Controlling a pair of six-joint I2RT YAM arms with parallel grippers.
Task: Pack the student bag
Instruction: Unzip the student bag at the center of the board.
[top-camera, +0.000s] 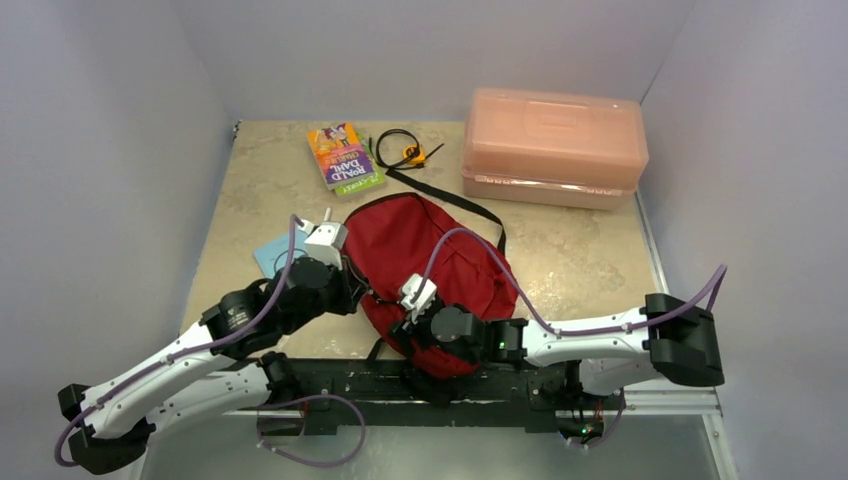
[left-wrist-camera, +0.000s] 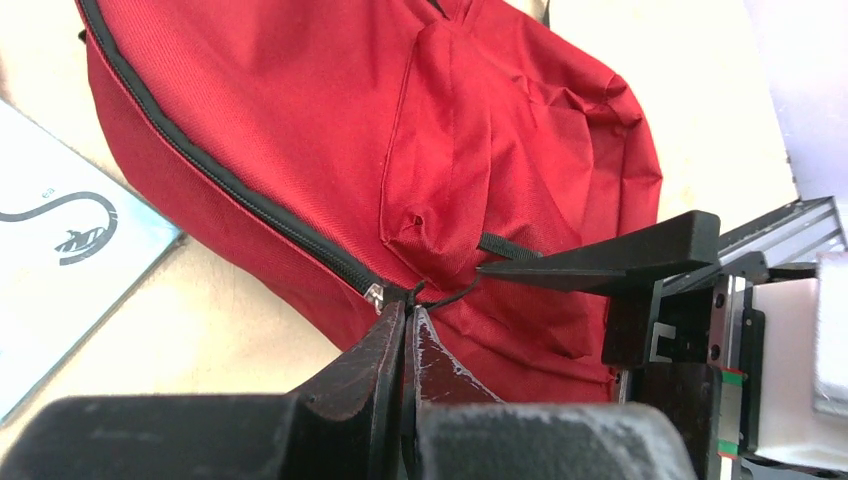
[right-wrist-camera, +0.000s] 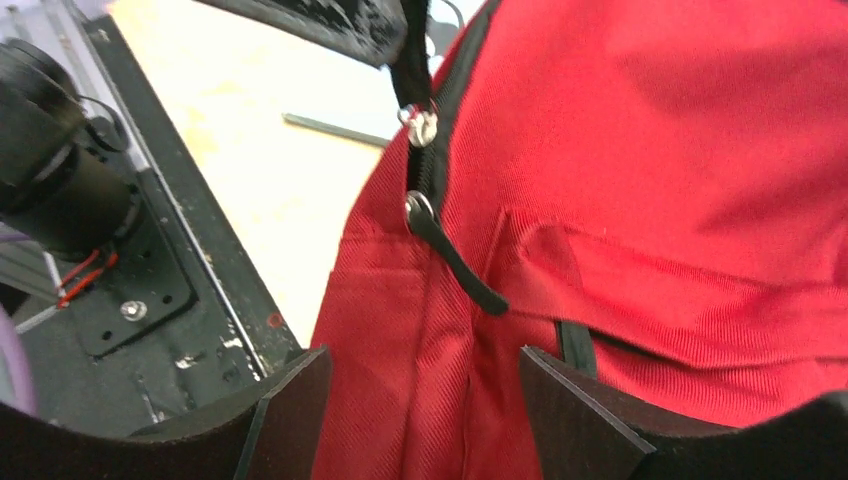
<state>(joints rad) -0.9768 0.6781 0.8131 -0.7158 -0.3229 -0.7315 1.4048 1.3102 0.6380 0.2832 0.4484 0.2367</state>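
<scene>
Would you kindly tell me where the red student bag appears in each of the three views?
Top external: the student bag lies in the centre.
Left wrist: it fills the upper middle, above the shut left gripper.
Right wrist: it fills the right side, beyond the open right gripper.
Shared landmark: the black zipper, in both wrist views, its zipper pull pinched by the left gripper.

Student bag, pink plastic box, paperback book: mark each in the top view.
student bag (top-camera: 400, 240), top view, red front panel.
pink plastic box (top-camera: 553, 130), top view, lid centre.
paperback book (top-camera: 343, 155), top view, cover.
</scene>
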